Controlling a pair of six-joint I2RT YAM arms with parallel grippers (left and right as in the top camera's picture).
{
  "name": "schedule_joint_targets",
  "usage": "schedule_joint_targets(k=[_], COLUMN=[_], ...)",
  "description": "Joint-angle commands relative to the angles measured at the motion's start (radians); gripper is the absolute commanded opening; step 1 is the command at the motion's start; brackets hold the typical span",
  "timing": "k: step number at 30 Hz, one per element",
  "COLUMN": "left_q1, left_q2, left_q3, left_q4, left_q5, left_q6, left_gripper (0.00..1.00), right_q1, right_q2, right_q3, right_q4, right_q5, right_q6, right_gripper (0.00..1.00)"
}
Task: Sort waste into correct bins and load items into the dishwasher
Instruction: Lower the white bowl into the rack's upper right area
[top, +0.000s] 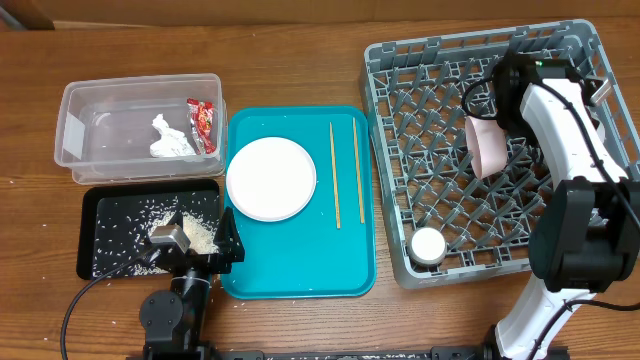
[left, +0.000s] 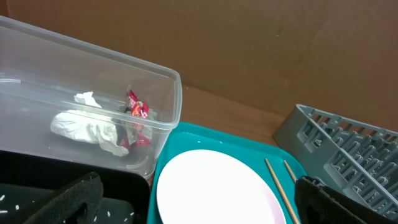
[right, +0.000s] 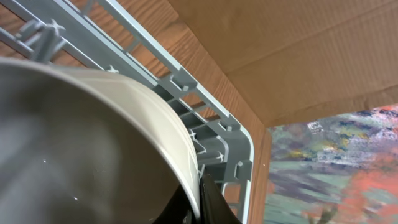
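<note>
Left gripper: the left gripper (left: 199, 185) is raised at the near left, over the near edge of the black tray, with its fingers spread wide and nothing between them.
Black tray: a rectangular black plastic tray (top: 95, 235) lies at the near left, strewn with white rice grains (top: 200, 235).
Cup: a small round white cup (top: 428, 245) stands in the near left corner of the dish rack.
Teal tray: a flat rectangular teal tray (top: 300, 265) lies in the middle, between the black tray and the rack.
Plate: a round white plate (top: 270, 178) lies on the left of the teal tray.
Chopsticks: two thin wooden chopsticks (top: 335, 175) lie side by side, just right of the plate.
Clear bin: beyond the black tray, a clear bin (top: 75, 110) of plastic holds a crumpled white tissue (top: 168, 140) and a red wrapper (top: 203, 122).
Dish rack: a grey plastic dish rack (top: 400, 150) stands at the right.
Right gripper: the right gripper (right: 198, 194) is pinched on the rim of a white bowl (top: 487, 148).
Bowl: on edge over the rack's far right part; I cannot tell whether it touches.
</note>
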Motion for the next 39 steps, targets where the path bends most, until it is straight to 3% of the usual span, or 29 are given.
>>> schedule_joint_targets(k=[1, 8, 21, 24, 28, 30, 37, 39], left_q1=[-0.007, -0.007, -0.007, -0.007, -0.007, -0.007, -0.007, -0.007], left_q2=[-0.011, -0.011, -0.011, -0.011, -0.011, -0.011, -0.011, -0.01], left_q3=[-0.005, -0.005, -0.005, -0.005, -0.005, -0.005, -0.005, -0.005], left_q4=[0.001, 0.002, 0.001, 0.001, 0.001, 0.002, 0.001, 0.001], left_q5=[0.008, 0.008, 0.008, 0.008, 0.007, 0.008, 0.008, 0.008], left_q6=[-0.002, -0.002, -0.002, -0.002, -0.002, -0.002, -0.002, -0.002], left_gripper=[1.0, 1.0, 1.0, 1.0, 1.0, 1.0, 1.0, 1.0], right_q1=[0.013, 0.122, 0.132, 0.131, 0.13, 0.13, 0.132, 0.132], right_q2=[-0.019, -0.019, -0.021, -0.051, -0.143, -0.192, -0.233, -0.233], right_q3=[-0.029, -0.029, -0.024, 0.039, 0.179, 0.242, 0.248, 0.219], right_q4=[0.007, -0.012, -0.039, -0.077, -0.058, -0.015, -0.043, -0.042], right_q5=[-0.012, -0.013, -0.014, -0.058, -0.227, -0.402, -0.794, -0.824], right_q6=[0.014, 0.017, 0.018, 0.082, -0.03, -0.193, -0.385, -0.384], right_gripper=[0.04, 0.04, 0.04, 0.04, 0.04, 0.04, 0.04, 0.04])
